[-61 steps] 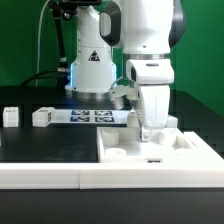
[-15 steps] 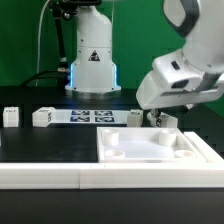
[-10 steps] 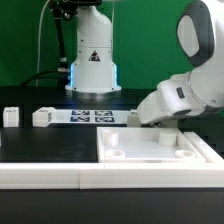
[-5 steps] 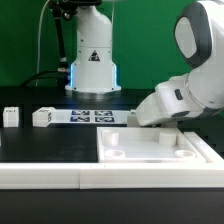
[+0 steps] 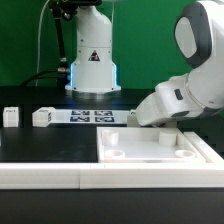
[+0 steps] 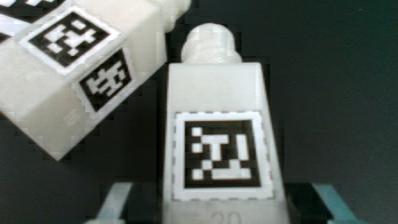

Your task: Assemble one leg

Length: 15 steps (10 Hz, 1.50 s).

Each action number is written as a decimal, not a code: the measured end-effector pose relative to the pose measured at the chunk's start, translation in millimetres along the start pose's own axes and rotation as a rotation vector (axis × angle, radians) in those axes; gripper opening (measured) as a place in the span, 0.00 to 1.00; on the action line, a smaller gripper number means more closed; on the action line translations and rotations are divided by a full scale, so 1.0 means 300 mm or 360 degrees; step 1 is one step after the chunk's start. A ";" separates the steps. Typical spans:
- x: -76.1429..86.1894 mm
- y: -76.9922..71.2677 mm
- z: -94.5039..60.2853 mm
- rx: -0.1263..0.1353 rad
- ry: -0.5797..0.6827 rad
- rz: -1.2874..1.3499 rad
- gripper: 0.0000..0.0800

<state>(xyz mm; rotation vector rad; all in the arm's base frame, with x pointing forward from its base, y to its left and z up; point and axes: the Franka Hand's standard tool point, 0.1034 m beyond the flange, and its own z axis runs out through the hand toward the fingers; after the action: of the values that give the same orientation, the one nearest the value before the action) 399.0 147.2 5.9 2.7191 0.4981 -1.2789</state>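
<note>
In the wrist view a white leg (image 6: 217,130) lies on the black table, with its square tag facing up and its round peg pointing away. My gripper (image 6: 222,203) is closed on the leg. One pale finger (image 6: 121,200) stands on each side of the leg. In the exterior view the arm's hand (image 5: 158,103) is tilted low behind the square tabletop piece (image 5: 150,150), and the fingers and this leg are hidden there. Two more legs (image 5: 42,117) (image 5: 10,116) lie at that view's left.
The marker board (image 5: 92,116) lies in front of the robot base. In the wrist view another white tagged part (image 6: 71,60) lies close beside the leg. A white ledge (image 5: 40,172) runs along the front.
Since 6.1 s ago the hand left its upright pose over the tabletop piece, swung to the exterior view's right and tilted down low behind it. It has held still over the last half second.
</note>
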 end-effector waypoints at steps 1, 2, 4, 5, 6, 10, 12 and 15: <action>0.000 0.000 0.000 0.0000 0.0000 0.0000 0.36; -0.003 0.000 -0.004 0.0003 -0.0004 0.0000 0.36; -0.086 0.007 -0.102 0.0032 -0.0031 0.0011 0.36; -0.116 0.020 -0.146 0.0037 -0.0016 0.0021 0.36; -0.143 0.034 -0.183 0.0044 -0.0003 0.0033 0.36; -0.135 0.040 -0.208 0.0040 0.0106 0.0041 0.36; -0.120 0.045 -0.222 0.0030 0.0326 0.0051 0.36; -0.077 0.102 -0.348 0.0022 0.0686 0.0035 0.36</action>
<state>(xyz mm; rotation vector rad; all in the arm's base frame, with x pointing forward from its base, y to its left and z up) 471.7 135.8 89.2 3.0052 0.4910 -0.6852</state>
